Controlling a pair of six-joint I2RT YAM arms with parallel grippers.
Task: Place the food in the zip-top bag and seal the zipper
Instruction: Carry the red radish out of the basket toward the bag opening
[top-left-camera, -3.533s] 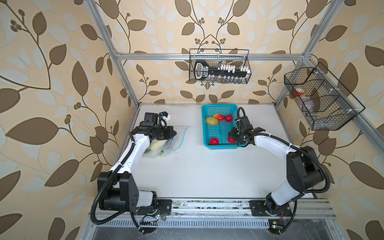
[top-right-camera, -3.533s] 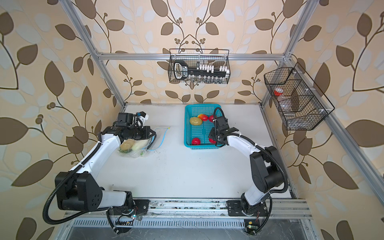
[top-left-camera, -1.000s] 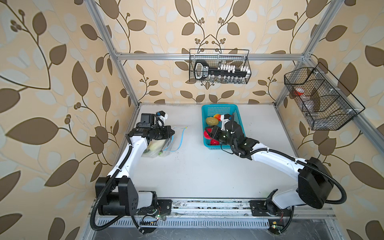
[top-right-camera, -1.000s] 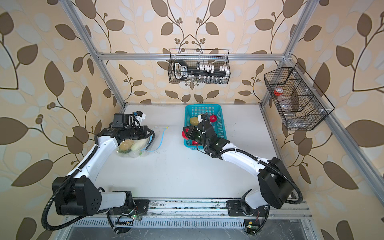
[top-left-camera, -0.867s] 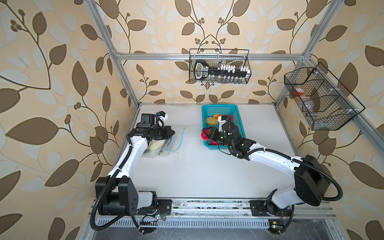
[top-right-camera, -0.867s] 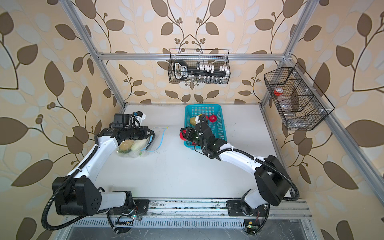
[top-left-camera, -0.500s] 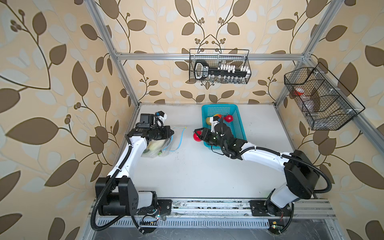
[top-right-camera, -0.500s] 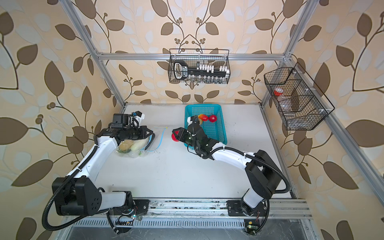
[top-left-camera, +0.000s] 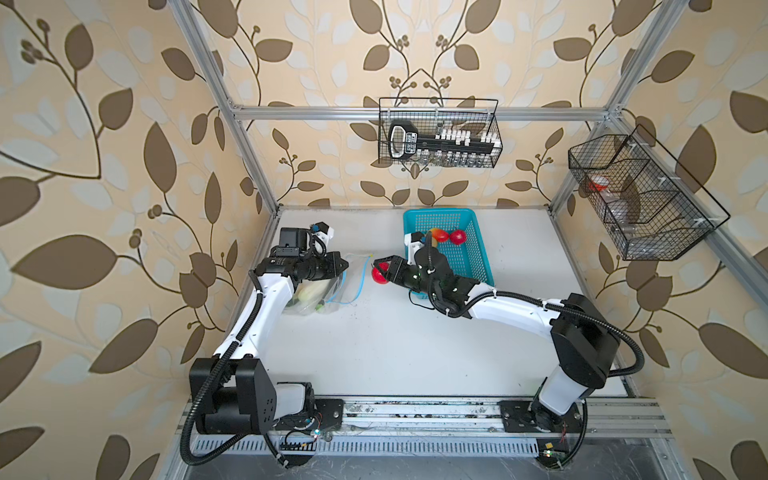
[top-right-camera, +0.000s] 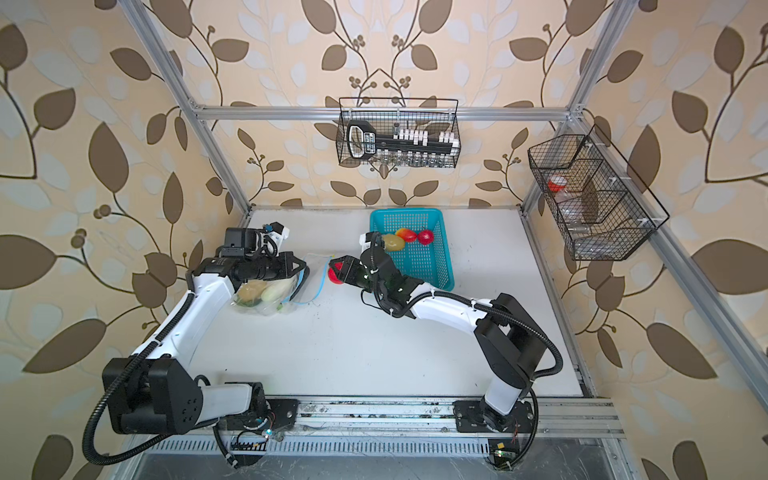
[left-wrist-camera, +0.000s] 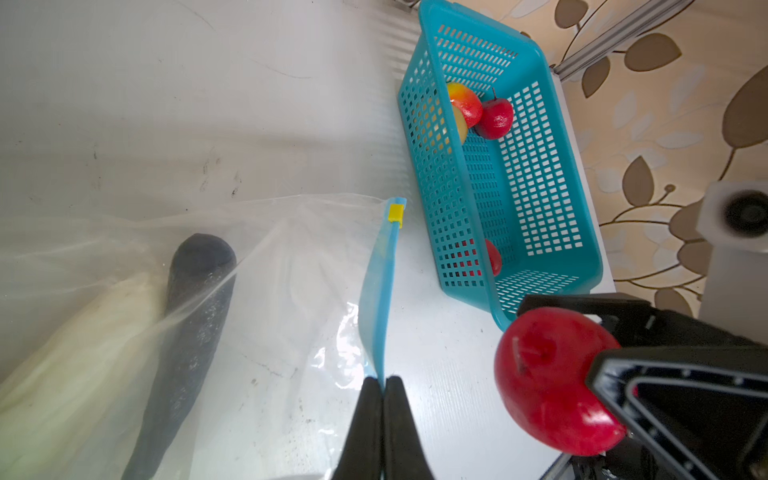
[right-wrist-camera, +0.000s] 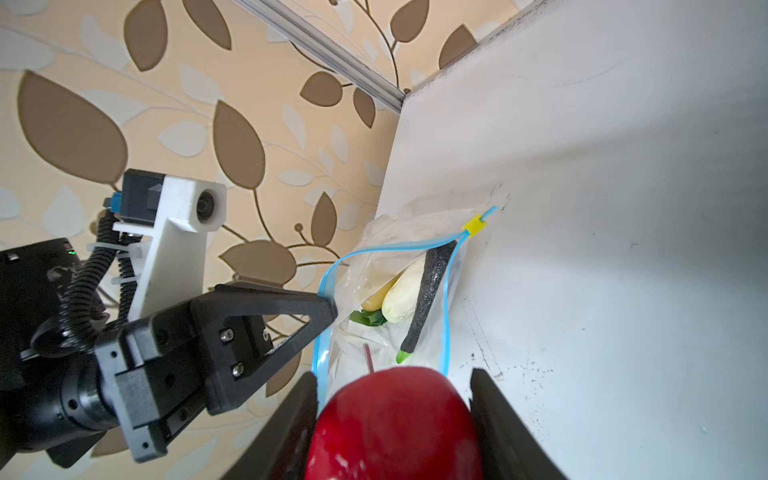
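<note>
The zip-top bag lies at the left with its mouth facing right. My left gripper is shut on the blue zipper and lifts one lip, so the mouth gapes. The yellow slider sits at the far end. Inside lie a white vegetable, a dark eggplant, a tan potato and green leaves. My right gripper is shut on a red round fruit, just right of the mouth and above the table.
The turquoise basket stands behind the right arm with a red-yellow fruit, two red fruits and a potato in it. Black wire baskets hang on the back wall and the right wall.
My right gripper has carried the red fruit out of the basket and leftward, up to the bag's mouth. The left gripper has kept its hold on the zipper.
</note>
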